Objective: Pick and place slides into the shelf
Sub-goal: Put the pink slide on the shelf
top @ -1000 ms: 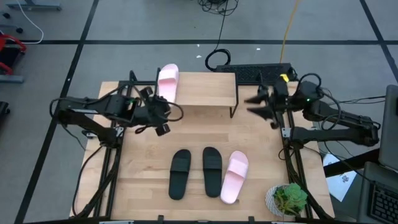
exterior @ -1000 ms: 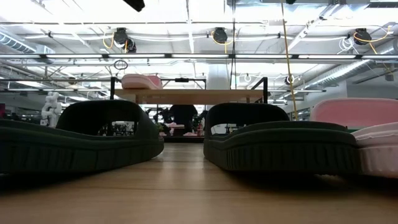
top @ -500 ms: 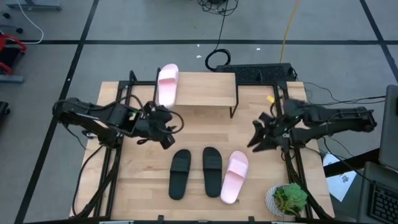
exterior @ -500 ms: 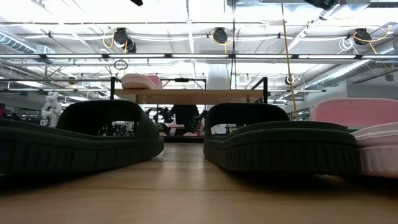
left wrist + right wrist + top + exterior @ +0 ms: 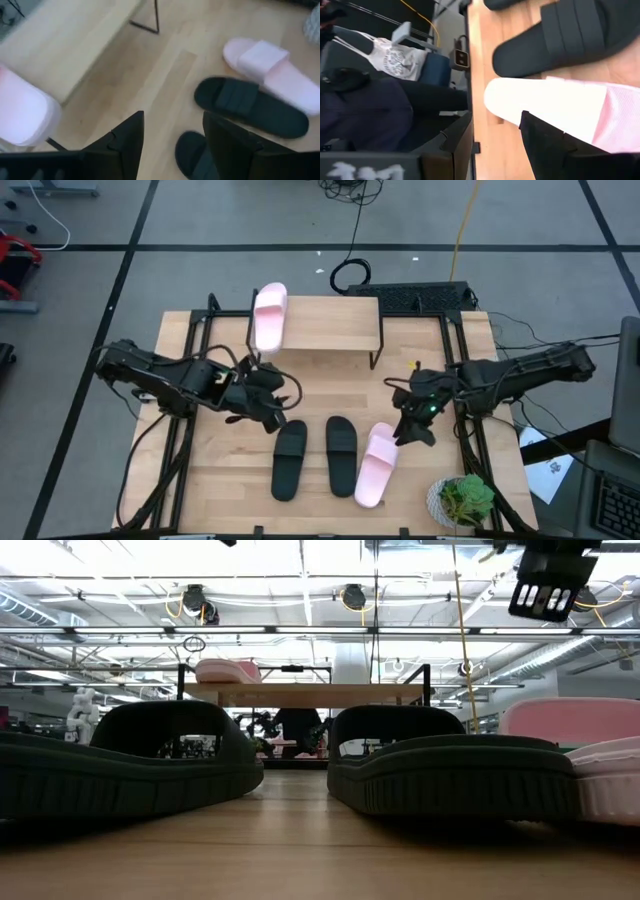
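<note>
The shelf (image 5: 315, 323) stands at the table's far side, and a pink slide (image 5: 269, 316) lies sole down on its left end; both also show in the low view (image 5: 228, 670). Two black slides (image 5: 289, 459) (image 5: 341, 454) and a second pink slide (image 5: 377, 463) lie sole down side by side on the table's near middle. My left gripper (image 5: 275, 415) is open and empty, just beyond the left black slide's far end (image 5: 200, 155). My right gripper (image 5: 408, 430) is open over the far end of the pink slide (image 5: 555, 107), well above it.
A potted plant (image 5: 462, 500) stands at the table's near right corner. A black device (image 5: 420, 297) lies behind the shelf at the far edge. A person's dark and white clothing (image 5: 375, 95) shows beyond the table's edge in the right wrist view.
My left gripper has moved toward the table's near edge and right, from beside the shelf to the left black slide's far end. My right gripper has swung from the far right toward the near edge, coming down over the pink slide on the table. The slides have not moved.
</note>
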Action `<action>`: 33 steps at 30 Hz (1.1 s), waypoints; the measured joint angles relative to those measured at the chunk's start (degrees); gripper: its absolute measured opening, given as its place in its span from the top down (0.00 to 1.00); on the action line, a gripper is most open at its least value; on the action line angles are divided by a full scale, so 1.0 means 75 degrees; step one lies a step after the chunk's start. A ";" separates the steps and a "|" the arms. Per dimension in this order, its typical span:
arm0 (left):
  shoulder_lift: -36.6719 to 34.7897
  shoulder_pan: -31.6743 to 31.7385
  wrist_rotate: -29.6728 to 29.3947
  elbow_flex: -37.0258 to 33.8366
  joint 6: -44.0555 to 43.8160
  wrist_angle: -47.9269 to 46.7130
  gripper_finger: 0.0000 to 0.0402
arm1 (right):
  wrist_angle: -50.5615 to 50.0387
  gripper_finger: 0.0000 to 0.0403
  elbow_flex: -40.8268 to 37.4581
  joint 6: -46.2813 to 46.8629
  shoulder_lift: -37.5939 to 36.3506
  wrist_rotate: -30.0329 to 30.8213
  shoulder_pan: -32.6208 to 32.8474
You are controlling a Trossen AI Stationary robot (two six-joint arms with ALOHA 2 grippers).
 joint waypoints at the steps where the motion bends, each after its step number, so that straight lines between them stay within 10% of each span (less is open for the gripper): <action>1: 0.0027 -0.0039 0.0104 -0.0019 0.0001 -0.0003 0.51 | -0.0017 0.61 0.0000 -0.0003 0.0114 -0.0004 0.0000; 9: 0.0563 -0.0420 0.0460 0.0008 0.0919 0.0888 0.51 | 0.0302 0.61 0.0000 -0.0537 0.0664 0.0075 -0.0011; 16: 0.1509 -0.0694 0.0449 -0.0010 0.3011 0.2259 0.53 | 0.1073 0.61 0.0002 -0.0921 0.0490 0.2004 -0.0159; 33: 0.4455 -0.0714 0.0529 0.1777 0.4007 0.5837 0.54 | 0.3040 0.62 0.0006 -0.2104 -0.2003 0.4395 -0.0644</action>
